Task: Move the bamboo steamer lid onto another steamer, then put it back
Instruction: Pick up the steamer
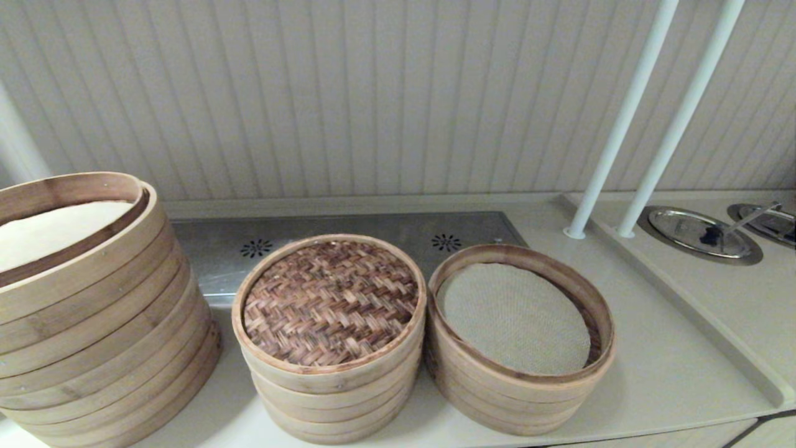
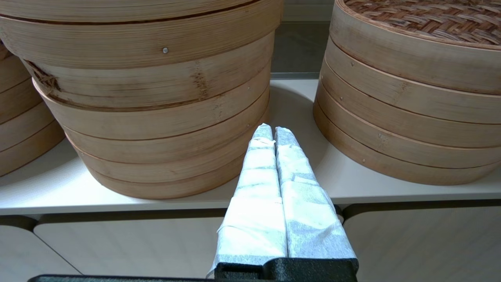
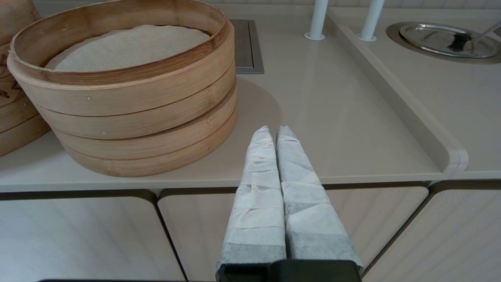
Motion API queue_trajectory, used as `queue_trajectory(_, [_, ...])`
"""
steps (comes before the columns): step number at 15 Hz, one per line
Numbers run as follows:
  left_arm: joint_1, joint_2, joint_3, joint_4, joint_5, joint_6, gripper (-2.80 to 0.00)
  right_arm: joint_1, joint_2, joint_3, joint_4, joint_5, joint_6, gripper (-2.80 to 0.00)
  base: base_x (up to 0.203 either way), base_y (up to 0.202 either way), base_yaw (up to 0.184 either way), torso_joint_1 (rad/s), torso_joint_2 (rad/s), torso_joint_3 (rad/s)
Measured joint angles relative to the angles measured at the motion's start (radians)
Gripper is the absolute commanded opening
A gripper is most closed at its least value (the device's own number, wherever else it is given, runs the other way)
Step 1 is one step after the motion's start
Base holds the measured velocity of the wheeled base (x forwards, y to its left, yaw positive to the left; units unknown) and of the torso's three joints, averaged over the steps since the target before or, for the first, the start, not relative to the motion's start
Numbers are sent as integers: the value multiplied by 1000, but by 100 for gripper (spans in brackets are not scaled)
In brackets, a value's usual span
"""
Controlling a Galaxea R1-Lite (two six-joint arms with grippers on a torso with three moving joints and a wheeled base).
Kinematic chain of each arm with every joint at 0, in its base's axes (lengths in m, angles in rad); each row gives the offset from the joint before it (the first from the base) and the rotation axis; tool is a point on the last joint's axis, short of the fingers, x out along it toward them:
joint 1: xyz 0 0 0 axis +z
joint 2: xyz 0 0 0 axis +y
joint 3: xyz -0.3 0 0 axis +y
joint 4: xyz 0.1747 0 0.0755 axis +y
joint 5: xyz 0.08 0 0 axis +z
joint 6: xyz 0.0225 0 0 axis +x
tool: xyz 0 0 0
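Observation:
The bamboo steamer lid [image 1: 329, 302], with its dark herringbone weave and pale rim, sits on top of the smallest steamer [image 1: 336, 398] in the middle of the counter. It hides that steamer's floor, and no loop handle shows. In the left wrist view the lid [image 2: 430, 17] and that steamer's rings [image 2: 411, 117] are at the upper right. My left gripper [image 2: 273, 129] is shut and empty, low before the counter edge between the large steamer and the smallest one. My right gripper [image 3: 275, 130] is shut and empty, before the counter edge beside the cloth-lined steamer. Neither gripper shows in the head view.
A much larger steamer [image 1: 93, 323] stands at the left, and the cloth-lined steamer [image 1: 516, 398] touches the smallest one on its right. Two white poles [image 1: 622, 118] and a raised ledge [image 1: 684, 311] with steel lids [image 1: 699, 233] lie to the right. A metal vent panel [image 1: 348, 233] lies behind.

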Motion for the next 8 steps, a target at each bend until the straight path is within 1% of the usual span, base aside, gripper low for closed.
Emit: queue_trajectory(8, [0, 0, 0, 0, 0, 0, -280, 0, -1, 0, -1, 6, -6, -280, 0, 0, 0, 0, 0, 0])
